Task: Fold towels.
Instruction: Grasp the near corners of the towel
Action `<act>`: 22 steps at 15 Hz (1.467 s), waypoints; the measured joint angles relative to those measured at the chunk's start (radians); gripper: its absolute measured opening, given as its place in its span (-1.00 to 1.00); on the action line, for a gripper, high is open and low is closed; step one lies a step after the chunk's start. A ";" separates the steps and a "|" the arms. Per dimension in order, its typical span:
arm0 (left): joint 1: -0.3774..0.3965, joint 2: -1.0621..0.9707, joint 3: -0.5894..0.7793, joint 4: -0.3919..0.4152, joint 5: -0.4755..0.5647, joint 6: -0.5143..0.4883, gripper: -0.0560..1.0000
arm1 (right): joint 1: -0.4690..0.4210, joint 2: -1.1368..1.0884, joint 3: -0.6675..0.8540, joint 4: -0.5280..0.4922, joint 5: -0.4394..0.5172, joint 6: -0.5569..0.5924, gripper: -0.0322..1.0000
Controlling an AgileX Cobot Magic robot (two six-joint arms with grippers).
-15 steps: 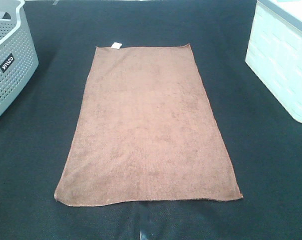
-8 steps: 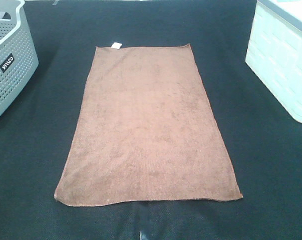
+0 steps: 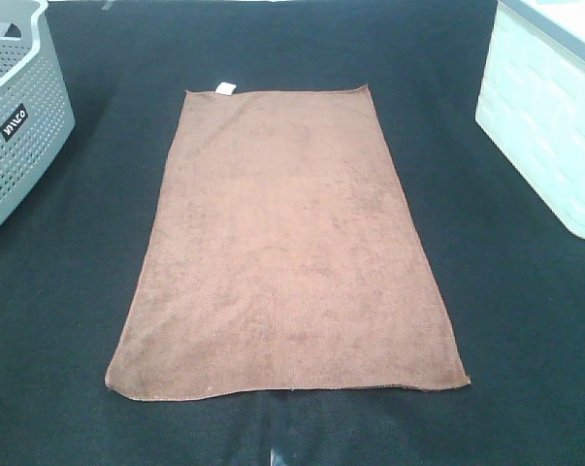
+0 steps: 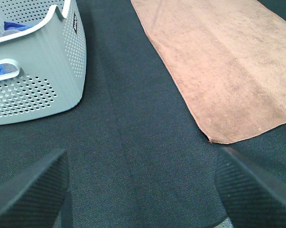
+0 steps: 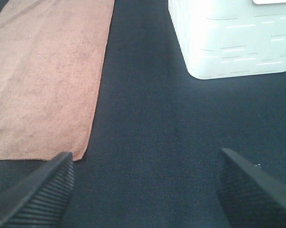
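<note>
No change over the last second: brown rectangular microfibre towel [image 3: 287, 243] flat, unfolded, central on black worktop [image 3: 273, 44]. Spread apart, empty, near its front corners: left tool [image 4: 143, 199], right tool [image 5: 143, 190]. Folding unstarted.

1 towel [image 3: 287, 243], 1 gry basket [image 3: 20, 146], 1 wht basket [image 3: 544, 136].

The whole work surface [image 3: 69, 320] is a black, finely woven mat that fills the overhead shot edge to edge; up close in the wrist views you can see the weave. On the left side sits a grey perforated plastic basket [image 3: 20, 146] with a small black label [image 3: 14, 122] on its wall and something blue [image 4: 13, 26] inside; on the right side there's a pale mint-white bin [image 3: 544, 136] with a brick-like embossed pattern. Light's soft and even, shadows are faint; just one small shiny streak [image 3: 276, 454] at the near edge.
</note>
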 joint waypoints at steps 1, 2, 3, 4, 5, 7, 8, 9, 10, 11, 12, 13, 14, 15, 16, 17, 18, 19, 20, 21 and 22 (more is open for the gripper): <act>0.000 0.000 0.000 0.000 0.000 0.000 0.62 | 0.000 0.000 0.000 0.000 0.000 0.000 0.55; 0.000 0.000 0.000 0.000 0.000 0.000 0.62 | 0.000 0.000 0.000 0.000 0.000 0.000 0.55; 0.000 0.000 0.000 0.000 0.000 0.000 0.62 | 0.000 0.000 0.000 0.000 0.000 0.000 0.55; 0.000 0.000 0.000 0.000 0.000 0.000 0.62 | 0.000 0.000 0.000 0.000 0.000 0.000 0.55; 0.000 0.000 0.000 0.000 0.000 0.000 0.62 | 0.000 0.000 0.000 0.000 0.000 0.000 0.55; 0.000 0.000 0.000 0.000 0.000 0.000 0.62 | 0.000 0.000 0.000 0.000 0.000 0.000 0.55; 0.000 0.000 0.000 0.000 0.000 0.000 0.62 | 0.000 0.000 0.000 0.000 0.000 0.000 0.55; 0.000 0.000 0.000 0.000 0.000 0.000 0.62 | 0.000 0.000 0.000 0.000 0.000 0.000 0.55; 0.000 0.000 0.000 0.000 0.000 0.000 0.62 | 0.000 0.000 0.000 0.000 0.000 0.000 0.55; 0.000 0.000 0.000 0.000 0.000 0.000 0.62 | 0.000 0.000 0.000 0.000 0.000 0.000 0.55; 0.000 0.000 0.000 0.000 0.000 0.000 0.62 | 0.000 0.000 0.000 0.000 0.000 0.000 0.55; 0.000 0.000 0.000 0.000 0.000 0.000 0.62 | 0.000 0.000 0.000 0.000 0.000 0.000 0.55; 0.000 0.000 0.000 0.000 0.000 0.000 0.62 | 0.000 0.000 0.000 0.000 0.000 0.000 0.55; 0.000 0.000 0.000 0.000 0.000 0.000 0.62 | 0.000 0.000 0.000 0.000 0.000 0.000 0.55; 0.000 0.000 0.000 0.000 0.000 0.000 0.62 | 0.000 0.000 0.000 0.000 0.000 0.000 0.55; 0.000 0.000 0.000 0.000 0.000 0.000 0.62 | 0.000 0.000 0.000 0.000 0.000 0.000 0.55; 0.000 0.000 0.000 0.000 0.000 0.000 0.62 | 0.000 0.000 0.000 0.000 0.000 0.000 0.55; 0.000 0.000 0.000 0.000 0.000 0.000 0.62 | 0.000 0.000 0.000 0.000 0.000 0.000 0.55; 0.000 0.000 0.000 0.000 0.000 0.000 0.62 | 0.000 0.000 0.000 0.000 0.000 0.000 0.55; 0.000 0.000 0.000 0.000 0.000 0.000 0.62 | 0.000 0.000 0.000 0.000 0.000 0.000 0.55; 0.000 0.000 0.000 0.000 0.000 0.000 0.62 | 0.000 0.000 0.000 0.000 0.000 0.000 0.55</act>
